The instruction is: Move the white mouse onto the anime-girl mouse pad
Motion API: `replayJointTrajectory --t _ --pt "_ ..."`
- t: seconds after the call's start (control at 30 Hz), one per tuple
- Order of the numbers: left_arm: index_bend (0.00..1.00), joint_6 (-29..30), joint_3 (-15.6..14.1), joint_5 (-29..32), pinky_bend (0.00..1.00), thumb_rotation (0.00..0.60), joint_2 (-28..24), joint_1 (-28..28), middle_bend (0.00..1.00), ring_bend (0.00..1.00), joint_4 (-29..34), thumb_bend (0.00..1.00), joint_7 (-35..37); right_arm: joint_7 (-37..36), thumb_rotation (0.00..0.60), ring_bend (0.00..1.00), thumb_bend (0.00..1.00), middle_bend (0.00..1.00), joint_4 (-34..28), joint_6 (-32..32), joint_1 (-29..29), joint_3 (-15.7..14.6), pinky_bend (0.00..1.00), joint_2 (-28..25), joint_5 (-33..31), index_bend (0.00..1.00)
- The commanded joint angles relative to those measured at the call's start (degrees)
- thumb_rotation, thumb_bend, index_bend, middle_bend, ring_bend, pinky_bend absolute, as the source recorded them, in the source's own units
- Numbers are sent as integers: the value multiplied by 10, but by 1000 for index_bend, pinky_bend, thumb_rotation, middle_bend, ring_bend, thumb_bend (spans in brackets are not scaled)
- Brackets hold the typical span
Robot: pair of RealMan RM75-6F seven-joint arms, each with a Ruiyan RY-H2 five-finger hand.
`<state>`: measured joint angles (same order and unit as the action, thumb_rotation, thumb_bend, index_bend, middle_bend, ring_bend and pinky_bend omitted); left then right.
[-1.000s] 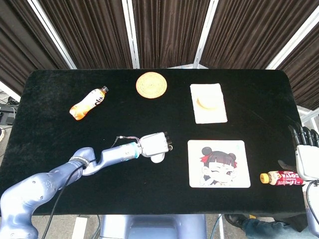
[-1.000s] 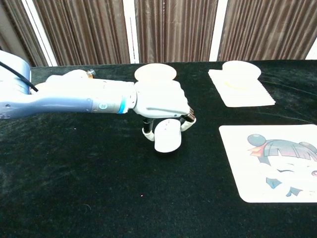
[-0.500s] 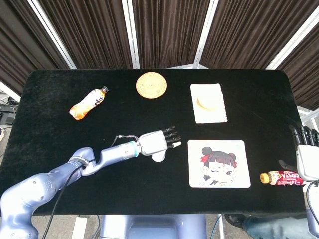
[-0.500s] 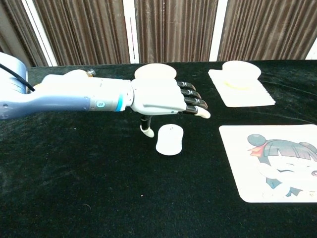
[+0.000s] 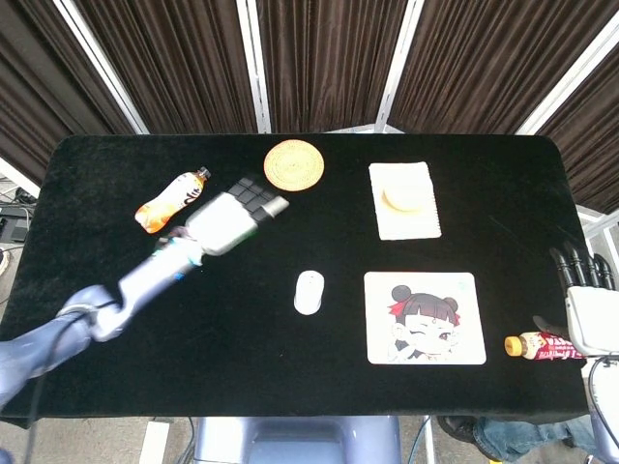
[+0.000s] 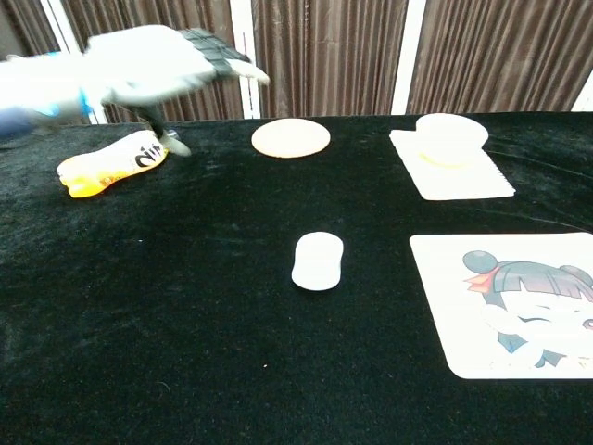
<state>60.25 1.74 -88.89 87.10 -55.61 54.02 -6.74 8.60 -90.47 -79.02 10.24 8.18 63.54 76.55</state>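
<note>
now the left hand [image 5: 230, 219] is up off the worktop [image 5: 116, 290] and back toward its far left part, fingers straight and apart, holding nothing; a second ago it was wrapped over the white mouse [image 5: 309, 291], and half a second ago it hovered flat just above it. the mouse lies alone on the black cloth, on the same spot as before, just left of the anime-girl mouse pad [image 5: 425, 317] and not touching it. in the chest view the left hand [image 6: 167, 65] is blurred, above the orange bottle [image 6: 111, 164], and the white mouse [image 6: 318, 260] sits apart from the pad's left edge [image 6: 435, 306]. the right hand [image 5: 588, 307] sits at the right edge of the worktop as before, fingers pointing up and a little apart, next to a small red-labelled bottle [image 5: 545, 345]; whether it touches that bottle i cannot tell.

counted: one worktop, one mouse pad, one white napkin [image 5: 404, 200] with one round pale thing [image 5: 402, 198] lying on it, one round woven coaster [image 5: 293, 164], two bottles, one mouse.
</note>
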Motion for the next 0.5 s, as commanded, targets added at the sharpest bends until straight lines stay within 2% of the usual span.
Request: replayJointTrajectory --t 0.03,0.1,0.3,0.43,0.5 --pt "17 58 51 119 0 600 -83 103 0 0 133 0 -51 10 600 0 0 0 -5 9 9 -5 0 1 12 51" --pt "0 85 61 169 0 600 -122 145 0 0 216 0 -82 20 600 0 0 0 -9 23 21 -10 0 -1 28 51" --pt "0 157 73 271 0 600 -200 240 0 0 388 0 -118 46 600 0 0 0 -26 74 74 -25 0 -9 105 51" --pt "0 191 72 301 0 600 -227 279 0 0 443 0 -127 43 600 0 0 6 -30 123 125 -33 0 -10 164 52" --pt "0 212 70 317 0 600 -231 301 0 0 464 0 -136 44 600 0 0 33 -32 166 169 -37 0 -4 204 53"
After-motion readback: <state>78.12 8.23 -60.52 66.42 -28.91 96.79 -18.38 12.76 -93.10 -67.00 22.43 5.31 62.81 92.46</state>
